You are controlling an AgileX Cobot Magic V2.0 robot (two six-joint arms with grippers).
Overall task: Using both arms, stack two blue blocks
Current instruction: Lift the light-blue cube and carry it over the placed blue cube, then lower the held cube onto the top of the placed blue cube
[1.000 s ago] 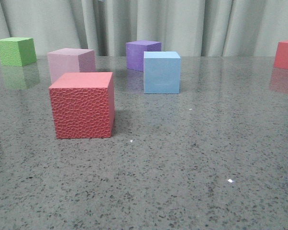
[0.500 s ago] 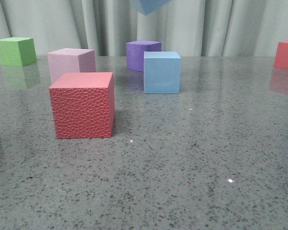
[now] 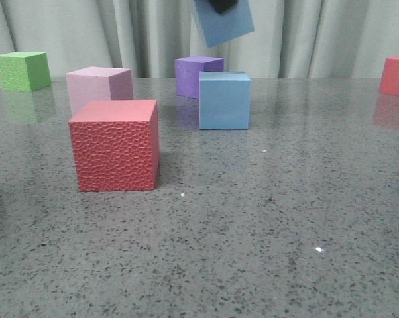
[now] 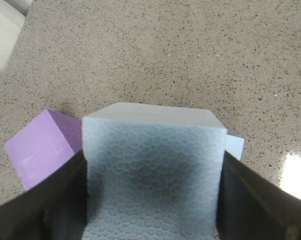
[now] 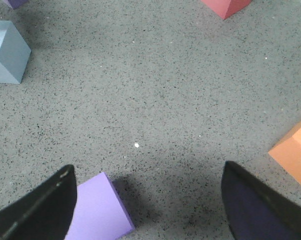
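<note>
Black, smooth, apparently plastic wedge-shaped fingers on both grippers

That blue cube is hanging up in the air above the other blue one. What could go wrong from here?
The held blue block hangs tilted in the left gripper, so it may land on an edge and tip off the blue block on the table.
It also sits slightly off to one side of that block, so the stack could end up crooked.
The purple cube stands close behind; a low approach might nudge it.

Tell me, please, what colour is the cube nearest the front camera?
Red cube, dimpled texture; front view shows it best.
</note>
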